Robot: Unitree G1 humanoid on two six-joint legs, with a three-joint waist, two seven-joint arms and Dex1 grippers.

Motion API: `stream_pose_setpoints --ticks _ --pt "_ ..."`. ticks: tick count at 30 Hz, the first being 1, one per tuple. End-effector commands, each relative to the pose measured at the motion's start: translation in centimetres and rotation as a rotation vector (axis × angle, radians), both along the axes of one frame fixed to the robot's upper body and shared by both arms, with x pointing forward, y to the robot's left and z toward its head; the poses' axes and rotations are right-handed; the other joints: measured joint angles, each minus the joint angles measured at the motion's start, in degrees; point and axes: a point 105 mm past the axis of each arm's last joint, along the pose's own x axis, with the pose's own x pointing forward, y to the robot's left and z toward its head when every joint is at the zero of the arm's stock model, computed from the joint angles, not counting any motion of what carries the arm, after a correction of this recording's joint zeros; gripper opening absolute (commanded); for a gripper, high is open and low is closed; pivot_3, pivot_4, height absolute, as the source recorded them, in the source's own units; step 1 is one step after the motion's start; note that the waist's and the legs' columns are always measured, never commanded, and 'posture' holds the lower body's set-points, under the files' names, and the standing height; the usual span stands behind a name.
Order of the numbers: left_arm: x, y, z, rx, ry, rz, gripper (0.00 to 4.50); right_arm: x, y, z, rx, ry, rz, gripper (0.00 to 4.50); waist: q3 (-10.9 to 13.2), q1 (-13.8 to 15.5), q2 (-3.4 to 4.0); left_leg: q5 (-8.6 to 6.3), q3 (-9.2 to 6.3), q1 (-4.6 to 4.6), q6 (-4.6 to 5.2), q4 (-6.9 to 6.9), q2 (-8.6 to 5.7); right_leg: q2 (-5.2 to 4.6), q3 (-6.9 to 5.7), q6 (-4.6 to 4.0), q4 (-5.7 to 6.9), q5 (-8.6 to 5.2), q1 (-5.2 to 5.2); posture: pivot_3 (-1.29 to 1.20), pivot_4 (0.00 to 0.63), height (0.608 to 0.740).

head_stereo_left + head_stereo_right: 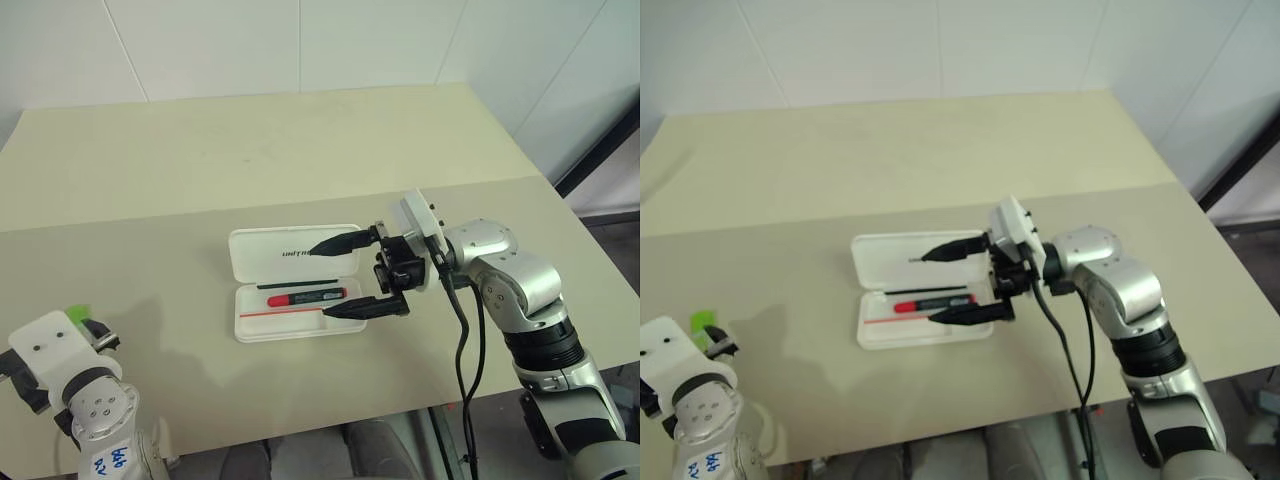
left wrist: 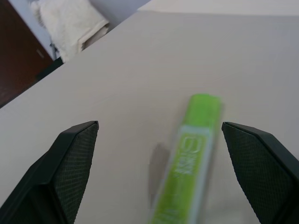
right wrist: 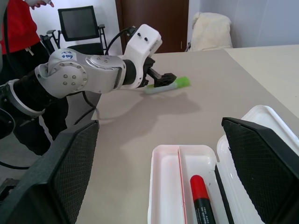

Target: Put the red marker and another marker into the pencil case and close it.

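Open pencil case (image 1: 295, 283) at mid-table with the red marker (image 1: 306, 297) in it; the green marker (image 2: 189, 161) lies on the table at the near left.

The white case lies flat, lid folded back on the far side, and the red marker rests lengthwise in the near tray beside a thin red line. The right gripper (image 1: 340, 277) hangs over the case's right end with its fingers spread wide, one above the lid and one above the tray's near edge, holding nothing. The left gripper (image 2: 159, 172) is at the near left corner, fingers fully apart on either side of the green marker; it seems not to be touching it, though that marker is blurred in the wrist view.
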Motion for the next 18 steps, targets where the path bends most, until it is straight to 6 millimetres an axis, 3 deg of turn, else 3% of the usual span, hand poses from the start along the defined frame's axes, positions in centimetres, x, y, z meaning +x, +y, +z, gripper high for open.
stream_pose_setpoints --ticks 1,5,9,18 --pt "-0.8 -1.7 -2.7 -0.179 -0.007 0.041 4.50 -0.2 -0.2 0.8 0.024 -0.046 -0.005 4.45 0.0 0.0 -0.01 0.00 0.00 0.00 0.00 0.00 0.00 0.00 0.00 0.00 0.00 0.00 0.00 0.00 0.150 0.740" --pt "-0.3 -1.8 -2.9 -0.189 -0.038 -0.006 4.50 -0.1 -0.3 0.8 0.021 -0.050 -0.009 4.45 0.0 0.0 -0.01 0.00 0.00 0.01 0.00 -0.01 0.00 0.00 0.00 0.00 -0.02 0.00 0.01 0.00 0.150 0.740" --pt "1.0 -3.0 -3.8 -0.312 -0.099 -0.118 4.50 0.0 -0.2 0.8 0.019 -0.055 -0.016 4.45 0.0 0.0 -0.02 0.00 0.00 -0.01 0.00 0.00 0.00 0.00 0.00 -0.01 -0.06 0.00 0.01 0.00 0.150 0.740" --pt "0.5 -2.8 -5.6 -0.374 -0.040 -0.117 4.50 0.2 -0.3 0.7 0.009 -0.067 -0.035 4.45 0.0 0.2 -0.02 -0.01 0.00 0.01 -0.02 -0.02 0.00 -0.01 0.00 0.00 -0.17 0.00 0.08 0.00 0.150 0.740"
